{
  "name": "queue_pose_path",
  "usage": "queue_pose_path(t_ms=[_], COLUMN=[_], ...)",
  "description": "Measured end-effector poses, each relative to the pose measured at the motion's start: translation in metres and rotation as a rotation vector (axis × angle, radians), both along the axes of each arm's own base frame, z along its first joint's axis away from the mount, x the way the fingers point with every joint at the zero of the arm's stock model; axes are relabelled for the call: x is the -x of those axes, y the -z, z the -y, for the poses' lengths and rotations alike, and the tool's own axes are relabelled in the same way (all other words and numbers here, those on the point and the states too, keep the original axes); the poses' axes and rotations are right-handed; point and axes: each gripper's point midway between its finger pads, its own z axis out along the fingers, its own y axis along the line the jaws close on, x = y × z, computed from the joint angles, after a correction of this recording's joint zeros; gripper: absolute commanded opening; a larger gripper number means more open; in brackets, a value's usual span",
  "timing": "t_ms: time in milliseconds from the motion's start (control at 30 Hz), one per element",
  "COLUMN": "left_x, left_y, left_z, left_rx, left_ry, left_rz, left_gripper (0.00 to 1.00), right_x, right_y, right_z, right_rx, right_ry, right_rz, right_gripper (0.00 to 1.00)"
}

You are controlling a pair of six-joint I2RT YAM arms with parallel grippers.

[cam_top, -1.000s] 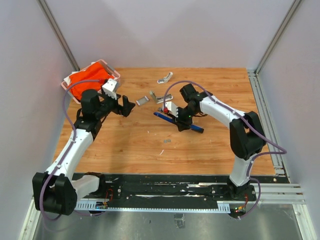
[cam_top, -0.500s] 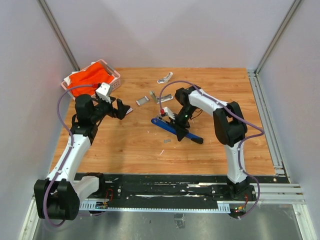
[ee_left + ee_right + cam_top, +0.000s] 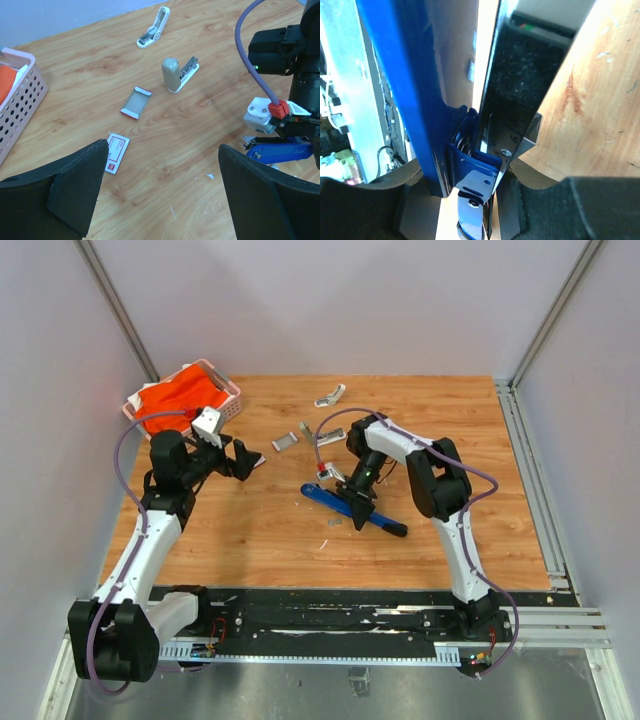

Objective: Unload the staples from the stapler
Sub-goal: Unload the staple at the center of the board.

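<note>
Stapler [image 3: 325, 498] is being held by the right gripper [image 3: 358, 502] near the middle of the table [image 3: 250, 540], a little to the right, with its long body lying diagonally and low over the wood. Whether it is touching the wood cannot be told. In the right wrist view the blue body and the black top arm are being seen apart from each other, joined only at the hinge. The fingers [image 3: 365, 200] are being pressed on this hinge end from both sides, so the claw is narrow and is gripping the stapler.

The staples [image 3: 334, 522], a short silvery-grey strip, are lying on the wood just beside the stapler, on its near side.

The left gripper [image 3: 162, 165] is being held wide open over the left part of the table, holding nothing. Near it a small white box [image 3: 116, 153] with a red mark is lying flat. Farther away a grey piece [image 3: 136, 102] with red ends, a beige tool [image 3: 172, 75] and a white stapler [image 3: 152, 30] are being seen, apart from each other. A pink basket [image 3: 228, 398] with an orange cloth [image 3: 180, 390] is standing in the far left corner.
</note>
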Motion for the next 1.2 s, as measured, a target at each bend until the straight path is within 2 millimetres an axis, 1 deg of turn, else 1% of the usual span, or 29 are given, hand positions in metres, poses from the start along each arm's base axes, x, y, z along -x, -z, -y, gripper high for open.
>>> queue_pose_path(t_ms=[400,600,800,967,1200], left_x=[0.002,0.003,0.004,0.005,0.004], left_y=[0.006,0.007,0.007,0.007,0.021], left_z=[0.0,0.001,0.003,0.005,0.01], left_rx=[0.001,0.003,0.008,0.014,0.019], left_ry=[0.003,0.006,0.017,0.031,0.064], left_rz=[-0.003,-0.004,-0.006,-0.01,-0.051], left_gripper=[0.96,0.96,0.96,0.96,0.96], right_x=[0.01,0.01,0.009,0.009,0.023], right_y=[0.007,0.007,0.011,0.013,0.013], right_z=[0.002,0.002,0.003,0.004,0.004], right_rx=[0.059,0.093,0.113,0.123,0.167], right_ry=[0.022,0.054,0.098,0.128,0.171], right_rz=[-0.123,-0.152,-0.195,-0.229,-0.343], right_gripper=[0.04,0.03,0.05,0.05,0.03])
